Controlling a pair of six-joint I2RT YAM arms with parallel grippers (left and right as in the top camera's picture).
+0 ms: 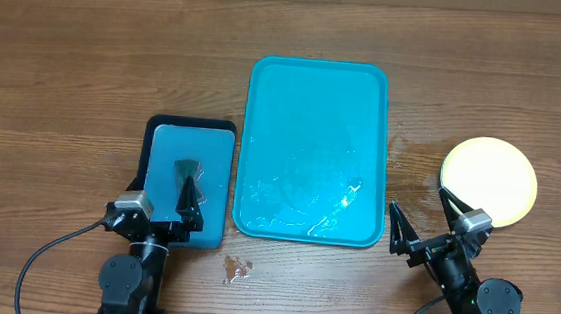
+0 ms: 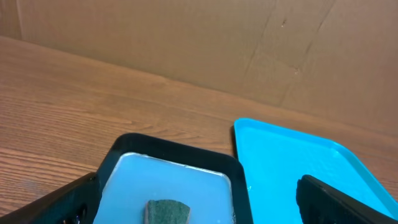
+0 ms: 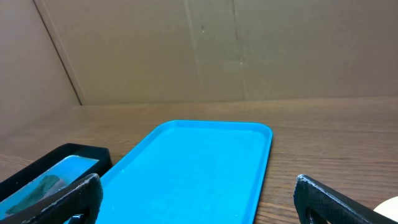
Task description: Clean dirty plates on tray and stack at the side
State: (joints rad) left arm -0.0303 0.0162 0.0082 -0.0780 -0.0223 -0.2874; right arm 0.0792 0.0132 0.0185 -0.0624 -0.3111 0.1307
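Observation:
The large teal tray [image 1: 311, 149] lies at the table's middle and holds no plates, only wet streaks. It also shows in the left wrist view [image 2: 298, 155] and the right wrist view [image 3: 199, 155]. A round plate [image 1: 489, 180] with a white centre and a yellow-green rim sits on the table right of the tray. I cannot tell if other plates lie under it. Its edge shows in the right wrist view [image 3: 390, 210]. My left gripper [image 1: 165, 193] [image 2: 199, 208] is open and empty over the small tray. My right gripper [image 1: 424, 217] [image 3: 199, 202] is open and empty between the teal tray and the plate.
A smaller black-rimmed blue tray [image 1: 152, 132] [image 2: 174, 149] [image 3: 68, 155] lies left of the teal tray with a green sponge [image 1: 189, 170] [image 2: 168, 211] in it. A small water puddle [image 1: 237, 269] is on the wood near the front edge. Cardboard walls stand behind the table.

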